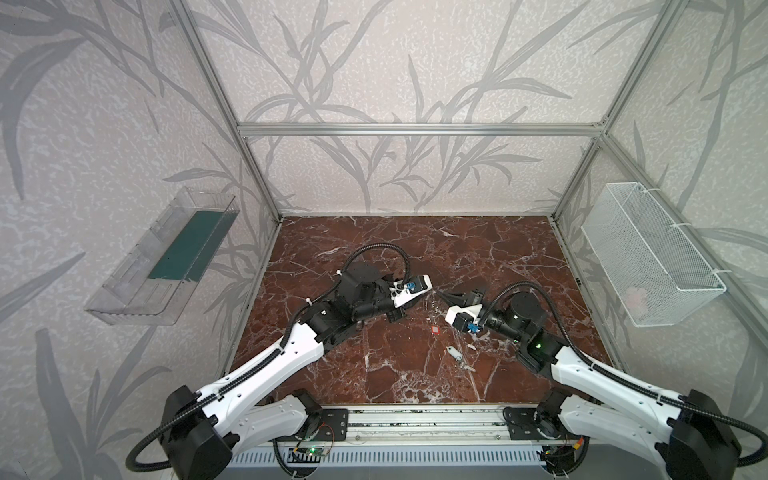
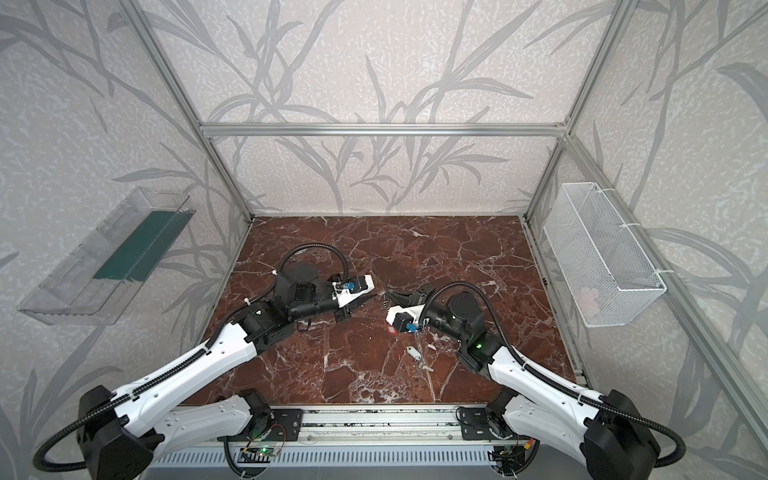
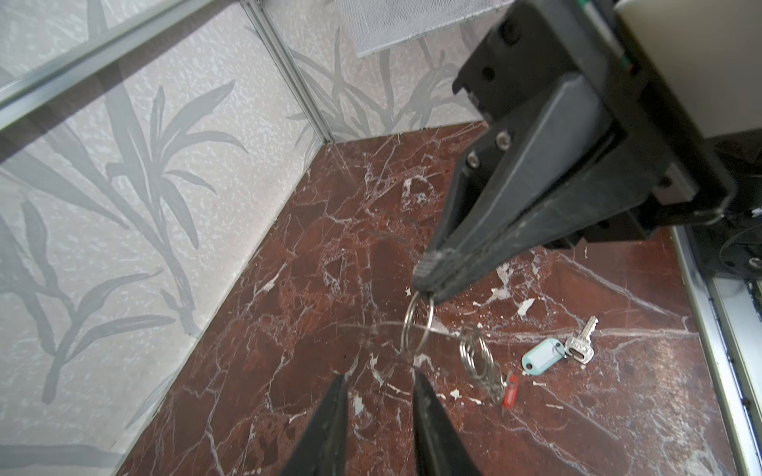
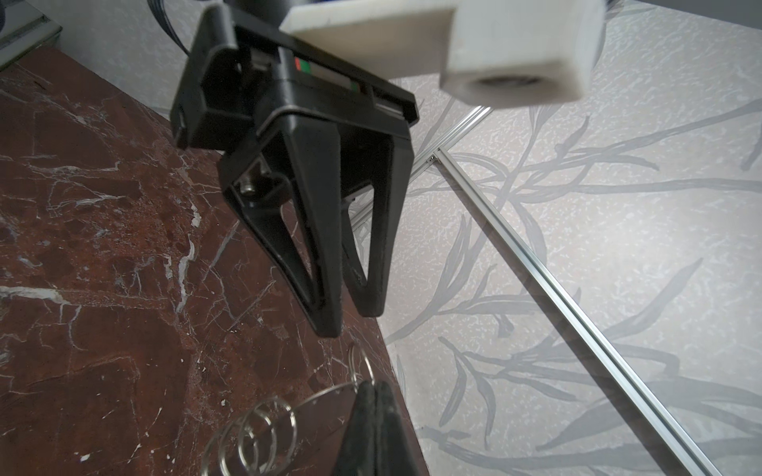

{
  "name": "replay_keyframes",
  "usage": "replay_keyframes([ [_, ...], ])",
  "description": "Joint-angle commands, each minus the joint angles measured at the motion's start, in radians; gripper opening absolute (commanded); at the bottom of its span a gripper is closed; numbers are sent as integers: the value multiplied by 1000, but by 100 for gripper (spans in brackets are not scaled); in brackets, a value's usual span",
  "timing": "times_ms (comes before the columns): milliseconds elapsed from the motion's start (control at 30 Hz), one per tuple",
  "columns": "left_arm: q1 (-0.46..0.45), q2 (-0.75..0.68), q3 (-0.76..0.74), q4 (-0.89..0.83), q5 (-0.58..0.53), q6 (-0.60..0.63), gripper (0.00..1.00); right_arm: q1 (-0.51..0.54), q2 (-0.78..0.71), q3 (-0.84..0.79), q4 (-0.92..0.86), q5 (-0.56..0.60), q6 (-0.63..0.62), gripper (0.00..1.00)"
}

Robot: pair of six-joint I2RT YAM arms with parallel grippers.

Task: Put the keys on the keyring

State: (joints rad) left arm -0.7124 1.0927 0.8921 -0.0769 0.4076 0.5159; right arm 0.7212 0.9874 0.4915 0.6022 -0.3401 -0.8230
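Two pincers (image 3: pixel 379 377) (image 3: pixel 431 284), one red tag (image 3: pixel 510 391), one pale tag (image 3: pixel 543 356), one visible key (image 3: pixel 579 344), several linked rings (image 3: pixel 474 354), one basket (image 1: pixel 665 266), one tray (image 1: pixel 137 282).

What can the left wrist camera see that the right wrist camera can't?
Only the left wrist view shows the keys: the pale-tagged key lying on the table, and the red tag at the low end of the keyring. Only the right wrist view shows the whole left gripper, with its fingers apart and nothing between them. Both views show the keyring's wire rings pinched in the shut fingers of the right gripper, the dark red marble table and the leafy wall.
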Motion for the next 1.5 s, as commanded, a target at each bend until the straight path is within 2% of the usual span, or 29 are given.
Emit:
replay_keyframes([
  [0, 3, 17, 21, 55, 64, -23, 28, 1, 4, 33, 64, -6, 50, 0],
  [200, 3, 32, 31, 30, 97, -24, 27, 2, 16, 41, 68, 6, 76, 0],
  [567, 3, 73, 49, 13, 82, -13, 26, 1, 19, 53, 70, -24, 108, 0],
  [900, 0, 72, 75, 5, 92, 43, 3, 1, 16, 60, 2, -68, 121, 0],
  [967, -3, 67, 82, -17, 78, 75, 0, 0, 10, 64, -27, -74, 123, 0],
  [1067, -16, 68, 100, -79, 39, 167, 0, -16, -6, 79, -95, -75, 135, 16],
  [1200, -54, 73, 111, -135, -67, 337, 0, -58, -36, 116, -234, -87, 135, 27],
  [1300, -64, 75, 104, -122, -105, 407, 0, -92, -53, 137, -302, -109, 134, 30],
  [1467, -80, 79, 94, -74, -139, 481, 0, -113, -37, 212, -455, -176, 109, 30],
])
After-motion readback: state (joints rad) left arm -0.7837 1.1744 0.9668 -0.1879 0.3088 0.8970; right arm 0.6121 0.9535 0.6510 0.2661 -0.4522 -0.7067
